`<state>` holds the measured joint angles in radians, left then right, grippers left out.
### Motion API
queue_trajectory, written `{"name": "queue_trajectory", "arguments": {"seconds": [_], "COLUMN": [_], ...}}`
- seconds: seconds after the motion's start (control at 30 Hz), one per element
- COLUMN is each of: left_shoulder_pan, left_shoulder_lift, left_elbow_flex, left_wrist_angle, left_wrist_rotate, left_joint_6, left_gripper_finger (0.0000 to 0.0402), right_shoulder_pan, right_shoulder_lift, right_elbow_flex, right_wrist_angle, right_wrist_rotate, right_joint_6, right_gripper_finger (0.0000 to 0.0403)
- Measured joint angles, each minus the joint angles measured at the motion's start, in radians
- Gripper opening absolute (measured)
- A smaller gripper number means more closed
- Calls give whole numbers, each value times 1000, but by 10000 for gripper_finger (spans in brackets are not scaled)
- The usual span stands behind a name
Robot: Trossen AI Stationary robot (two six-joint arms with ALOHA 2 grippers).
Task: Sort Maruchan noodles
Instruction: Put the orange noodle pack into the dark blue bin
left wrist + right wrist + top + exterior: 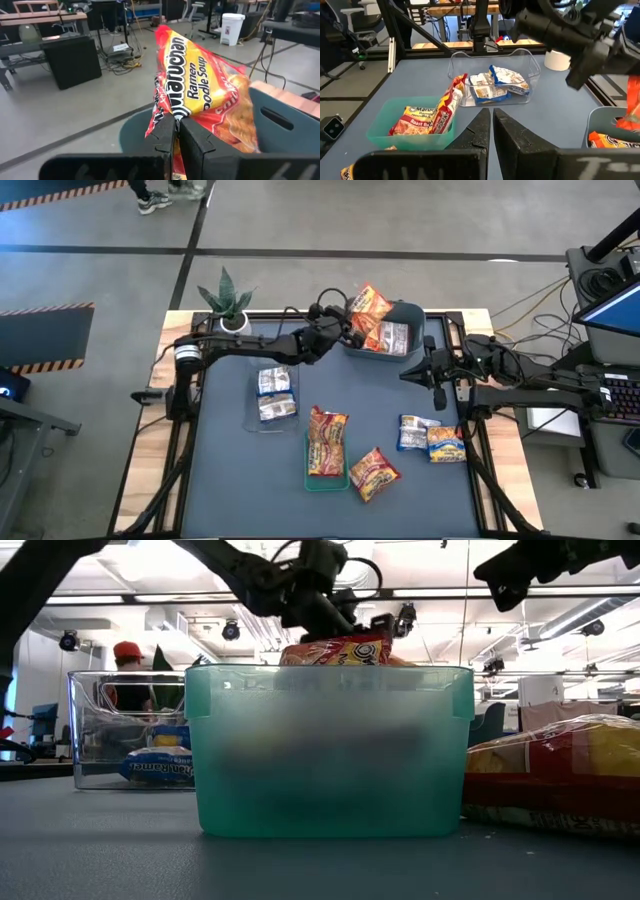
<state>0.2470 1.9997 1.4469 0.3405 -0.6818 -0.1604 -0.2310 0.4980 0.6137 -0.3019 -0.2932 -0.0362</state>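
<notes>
Currently my left gripper (176, 131) is clamped on an orange Maruchan packet (200, 90) held above the grey-blue bin (408, 312). I'd lift clear before swinging to the green tray (312, 478). Right gripper (491, 131) idles nearly closed.

Bare mat (225, 470) lies open; packets (432, 437) crowd the right.

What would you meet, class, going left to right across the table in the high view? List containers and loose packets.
Clear bin → green tray → loose orange packet → grey-blue bin → blue packets.
</notes>
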Motion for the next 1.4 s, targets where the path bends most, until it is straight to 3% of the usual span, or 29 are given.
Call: {"name": "queue_trajectory", "arguments": {"seconds": [0.4, 0.63, 0.97, 1.17, 1.4], "left_shoulder_pan": [0, -1, -11, -49, -149], "left_shoulder_lift": [119, 140, 137, 69, -115], "left_elbow_flex": [189, 195, 195, 195, 183], "left_wrist_angle": [-241, -284, -291, -312, -430], "left_wrist_rotate": [-18, -119, -43, -8, -13], "left_joint_6": [-78, -157, -171, -19, 270], "left_gripper_finger": [3, 34, 90, 116, 118], "right_shoulder_pan": [0, 0, 0, 0, 0], "right_shoulder_lift": [0, 0, 0, 0, 2], "right_elbow_flex": [-2, -3, -3, -4, -21], "right_wrist_angle": [0, -7, -7, -7, 0], "right_wrist_rotate": [1, 1, 1, 4, 16], "right_joint_6": [9, 9, 10, 17, 46], "right_gripper_finger": [12, 12, 12, 12, 12]}}
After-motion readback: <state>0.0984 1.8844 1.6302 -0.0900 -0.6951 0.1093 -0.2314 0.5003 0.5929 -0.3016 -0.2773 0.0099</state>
